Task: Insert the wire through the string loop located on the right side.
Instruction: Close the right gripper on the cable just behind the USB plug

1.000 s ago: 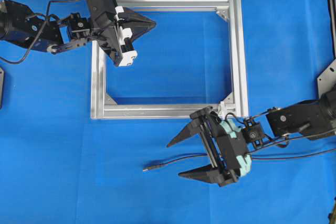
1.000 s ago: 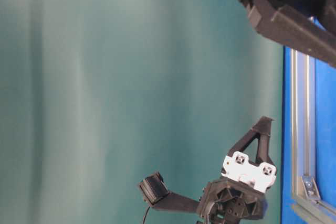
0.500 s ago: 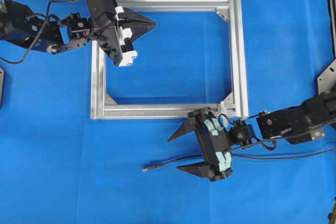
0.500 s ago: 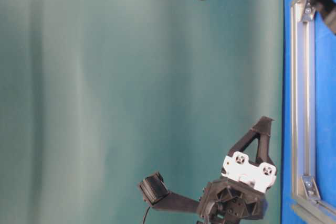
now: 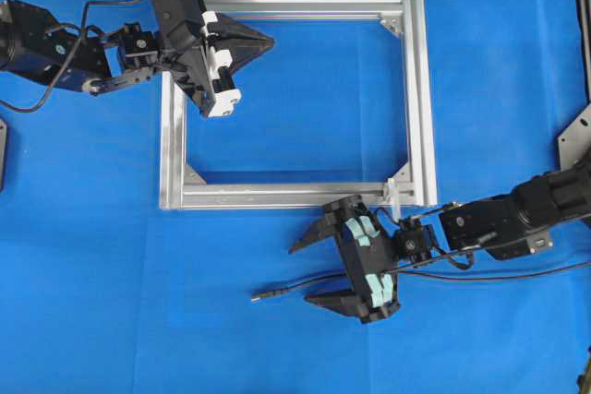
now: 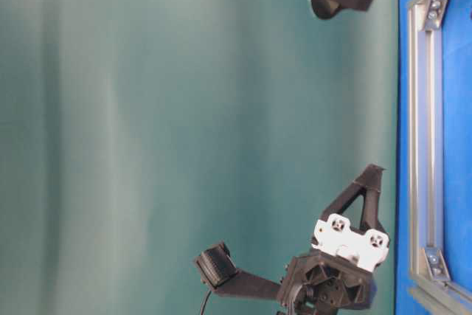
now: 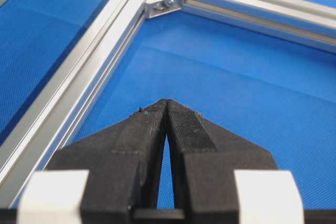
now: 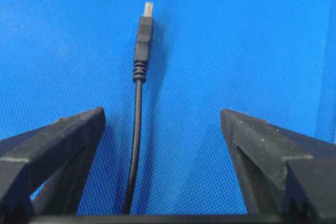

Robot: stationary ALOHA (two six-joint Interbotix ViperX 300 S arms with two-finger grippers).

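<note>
The wire [image 5: 305,281] runs hidden under the right tool [image 5: 310,271].

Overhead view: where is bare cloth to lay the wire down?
Bare cloth lies inside the frame, right of the shut left hand, and below the frame's lower-left corner. It is crowded at the lower right: open right hand, wire, string loop.

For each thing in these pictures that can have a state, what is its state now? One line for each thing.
left gripper: shut, empty, above the frame's corner.
right gripper: open, straddling the wire, not gripping.
wire: flat on the blue cloth, free.
string loop: on the frame's corner, nothing through it.
frame: flat on the cloth.
</note>
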